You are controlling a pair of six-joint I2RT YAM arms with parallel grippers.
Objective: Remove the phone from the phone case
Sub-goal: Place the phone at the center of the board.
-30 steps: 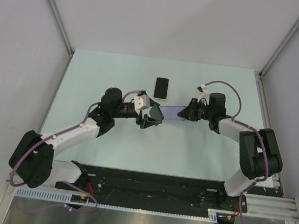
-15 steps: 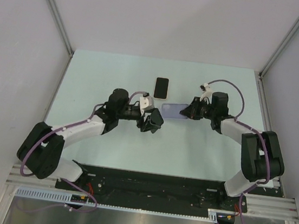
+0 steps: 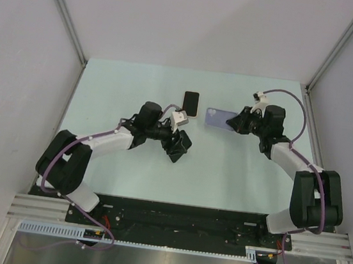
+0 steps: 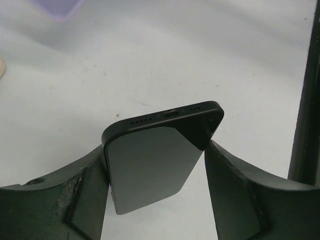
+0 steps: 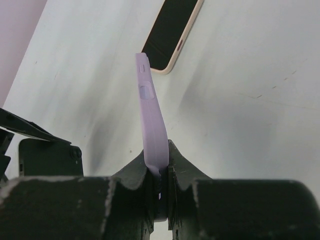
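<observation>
Black-and-white arms (image 3: pixel 107 144), purple cables (image 3: pixel 285 92)

Left wrist: lilac silicone case (image 4: pixel 57 7) is only a blurred corner cut by the top edge. Right wrist: its lower end buried inside right gripper (image 5: pixel 159 157); cream-rimmed black-screen phone (image 5: pixel 172 32) cropped at top. Overhead: slim black phone (image 4: pixel 150 165) indistinguishable from black left gripper (image 3: pixel 179 146).

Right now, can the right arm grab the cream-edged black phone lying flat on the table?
Probably not yet. The right arm's fingers are shut on the lilac phone case, so they are full. The cream-edged phone lies close by on the pale green table, with nothing else between.
</observation>
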